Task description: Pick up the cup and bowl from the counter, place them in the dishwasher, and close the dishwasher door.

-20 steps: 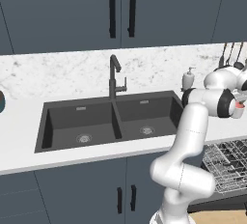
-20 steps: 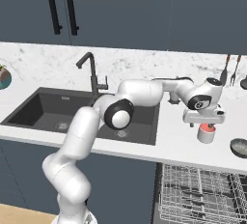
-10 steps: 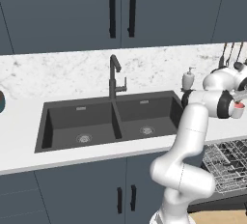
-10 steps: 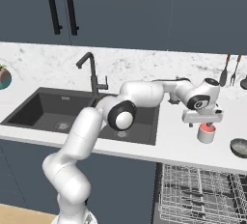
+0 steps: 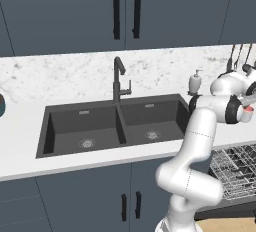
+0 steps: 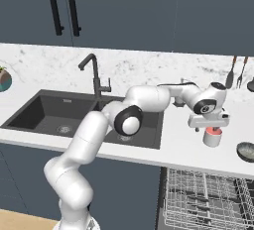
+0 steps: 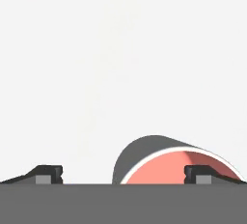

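— Gripper point(image 6: 212, 127) has sunk a little closer onto the cup point(image 6: 213, 137), jaws spread wide, nothing held.
— So the cup sits directly under it, off toward one fingertip point(image 7: 205, 174); the grasp looks imminent. Bowl point(image 6: 246, 151) waits on the counter point(image 6: 183, 144) beside.

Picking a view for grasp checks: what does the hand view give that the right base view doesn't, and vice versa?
Hand view: the cup close up, its red inside and white rim, with the open fingers level with the rim, one fingertip in front of it.

Right base view: the bowl on the counter right of the cup, the open dishwasher rack below, the sink.

Both: the cup under the open gripper, ungrasped.
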Motion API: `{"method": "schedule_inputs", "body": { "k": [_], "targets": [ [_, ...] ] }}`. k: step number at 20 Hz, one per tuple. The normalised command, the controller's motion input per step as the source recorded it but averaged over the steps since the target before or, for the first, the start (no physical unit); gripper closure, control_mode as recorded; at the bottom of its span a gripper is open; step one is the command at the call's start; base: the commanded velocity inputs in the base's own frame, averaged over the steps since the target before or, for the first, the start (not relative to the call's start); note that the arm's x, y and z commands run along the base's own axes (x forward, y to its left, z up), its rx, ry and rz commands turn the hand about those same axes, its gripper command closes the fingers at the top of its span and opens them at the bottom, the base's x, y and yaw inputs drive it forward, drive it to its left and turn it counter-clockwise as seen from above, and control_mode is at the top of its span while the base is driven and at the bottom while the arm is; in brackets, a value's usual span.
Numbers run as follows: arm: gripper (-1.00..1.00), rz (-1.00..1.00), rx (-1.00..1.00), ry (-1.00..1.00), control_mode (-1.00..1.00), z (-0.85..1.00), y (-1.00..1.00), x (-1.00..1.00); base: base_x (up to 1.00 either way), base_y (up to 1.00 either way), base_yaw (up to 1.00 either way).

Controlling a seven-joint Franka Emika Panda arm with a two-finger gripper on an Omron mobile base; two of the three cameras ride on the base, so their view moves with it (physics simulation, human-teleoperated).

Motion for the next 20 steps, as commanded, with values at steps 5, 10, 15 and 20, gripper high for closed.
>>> {"method": "schedule_inputs", "body": {
  "k": [5, 10, 15, 20],
  "targets": [
    [-1.0, 0.0, 0.0, 0.0, -1.0, -0.16, 0.0, -0.01, 0.0, 0.0, 0.0],
    [-1.0, 0.0, 0.03, 0.0, -1.0, -0.26, 0.0, -0.12, 0.0, 0.0, 0.0],
    [-1.0, 0.0, 0.02, 0.0, -1.0, -0.19, 0.0, -0.14, 0.0, 0.0, 0.0],
    [1.0, 0.0, 0.0, 0.0, -1.0, -0.09, 0.0, -0.16, 0.0, 0.0, 0.0]
  ]
}}
